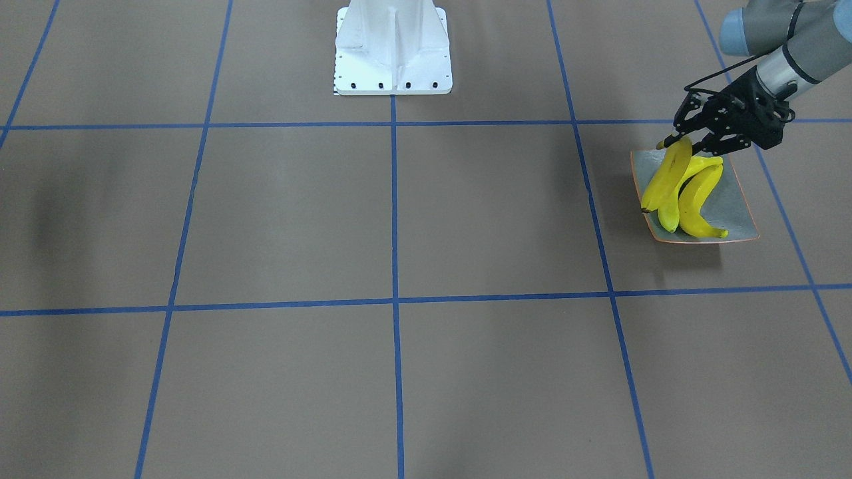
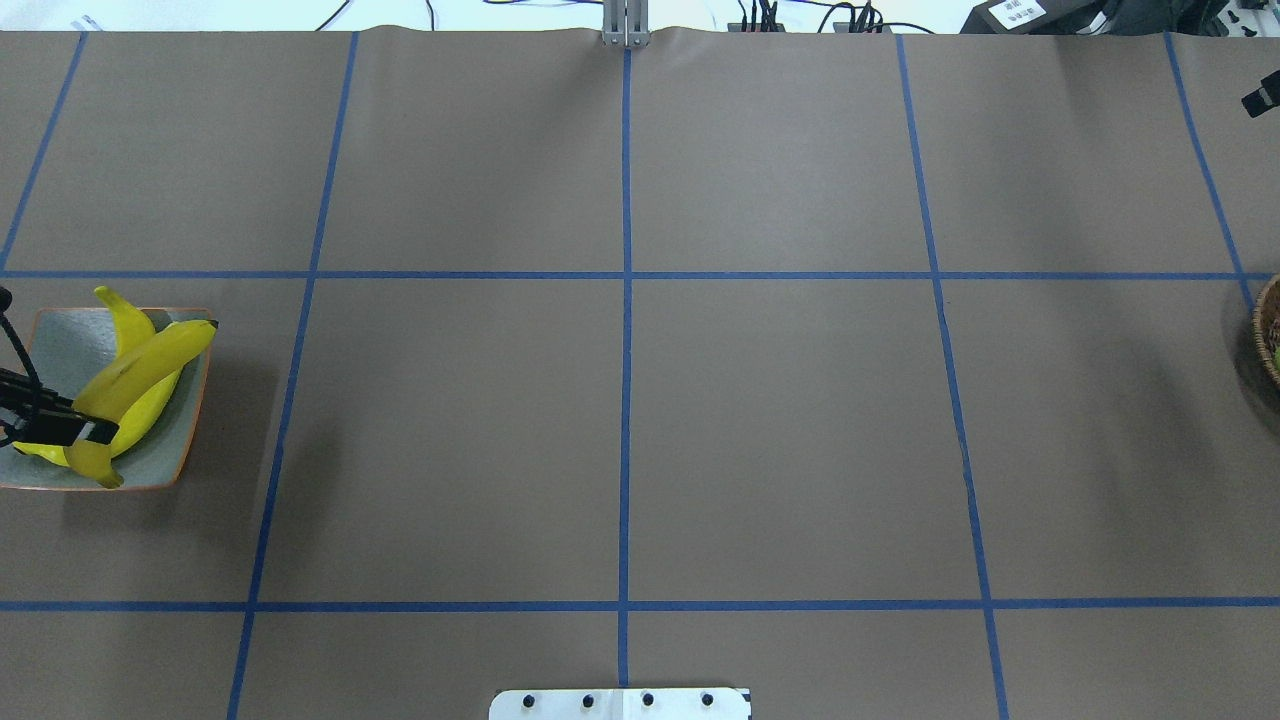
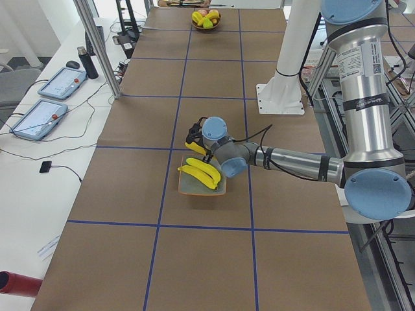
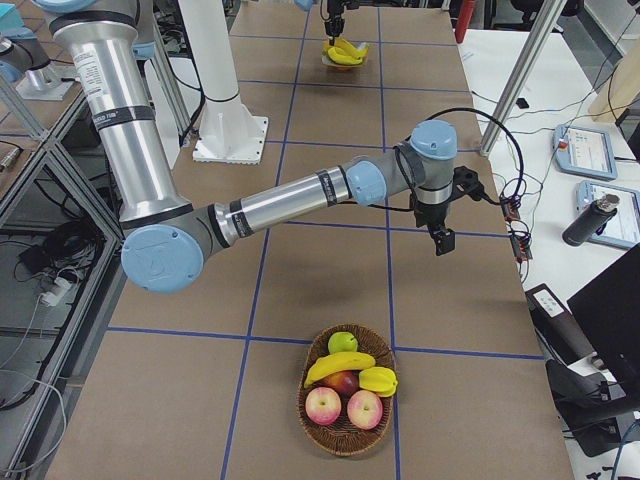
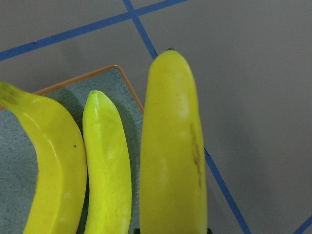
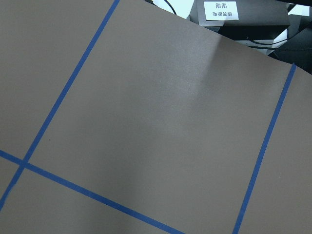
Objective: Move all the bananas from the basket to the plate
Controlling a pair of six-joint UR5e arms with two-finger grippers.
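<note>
- Front-facing view: left gripper grasps a banana above the plate; two bananas lie on the plate.
- Right-side view: fourth banana in basket, well apart from plate; right gripper jaws: wide open.
- Right wrist view: brown table, blue tape; label unreadable.

Illumination was bright and diffuse. Soft shadows lay on the surface, frame left. Focus was sharp throughout.

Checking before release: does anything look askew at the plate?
Yes: the long yellow banana held by the left gripper slants across two other bananas, its tip poking past the orange-brown rim of the square grey-green plate.
</note>
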